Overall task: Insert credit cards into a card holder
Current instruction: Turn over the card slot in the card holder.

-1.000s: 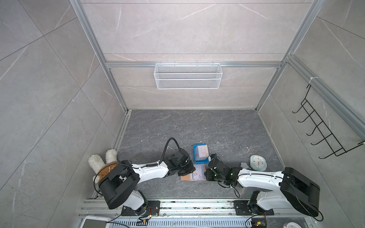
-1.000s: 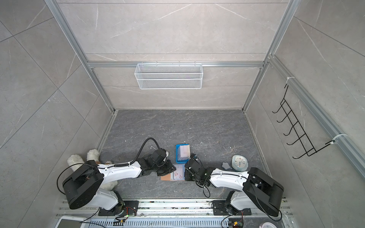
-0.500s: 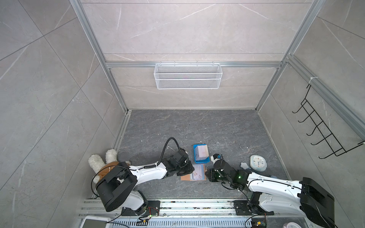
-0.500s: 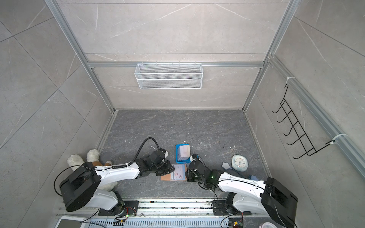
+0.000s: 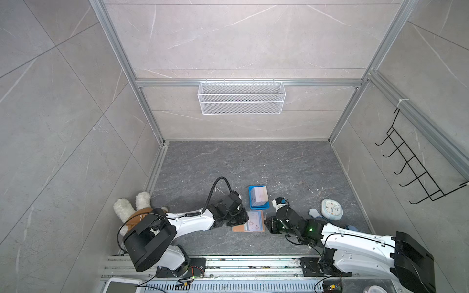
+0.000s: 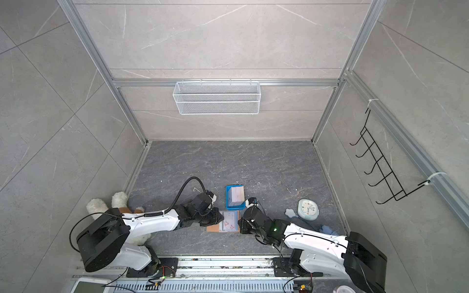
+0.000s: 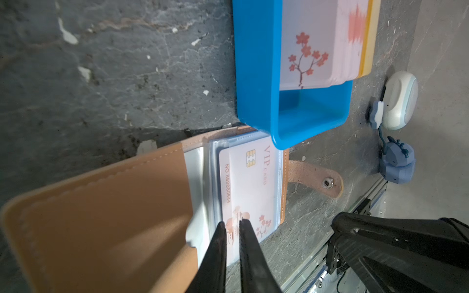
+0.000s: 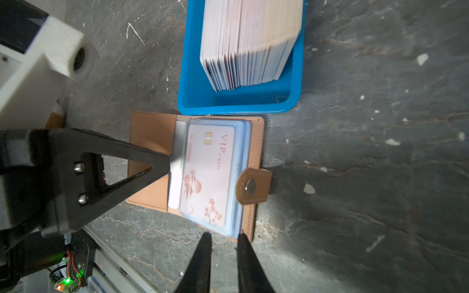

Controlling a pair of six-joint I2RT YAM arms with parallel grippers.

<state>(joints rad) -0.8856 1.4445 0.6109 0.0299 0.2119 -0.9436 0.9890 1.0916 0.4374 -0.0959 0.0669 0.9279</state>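
Grey tabletop (image 8: 355, 152): card holder (image 8: 149, 137) lies open beside the blue tray (image 8: 238, 109), its top credit card (image 8: 208, 172) reading "VIP CARD". Left gripper (image 7: 232, 225), almost closed, tips on the holder, grip unclear; right gripper (image 8: 223, 237) slightly parted, empty.

Tan-orange stitched leather card holder (image 8: 152, 137) showed bluish clear sleeves. Pale-pink rectangular plastic card (image 8: 210, 172) in top sleeve bore gold chip and pink-red blossom print. Small blue plastic tray (image 8: 193, 63) at holder's 12 o'clock held white-to-pink card stack (image 8: 248, 38). Stone tabletop (image 8: 380, 152) was dark grey, veined.
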